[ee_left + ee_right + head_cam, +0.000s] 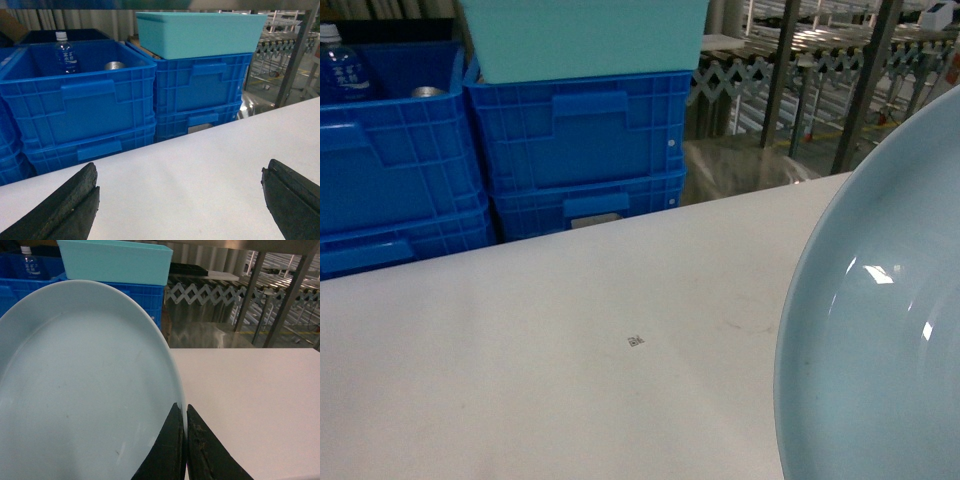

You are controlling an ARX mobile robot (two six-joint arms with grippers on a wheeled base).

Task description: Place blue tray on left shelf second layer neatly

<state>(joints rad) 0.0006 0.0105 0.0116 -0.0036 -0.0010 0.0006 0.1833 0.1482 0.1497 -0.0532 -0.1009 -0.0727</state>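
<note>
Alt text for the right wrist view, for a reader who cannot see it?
The right tool pinches the rim of a pale blue tray held above a white table. Behind stand blue crates topped by a teal box, and metal racks.

Glossy pale blue tray held tilted by its rim above white table

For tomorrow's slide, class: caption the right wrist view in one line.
Right gripper pinches the rim of the blue tray over a white table, blue crates behind.
</note>
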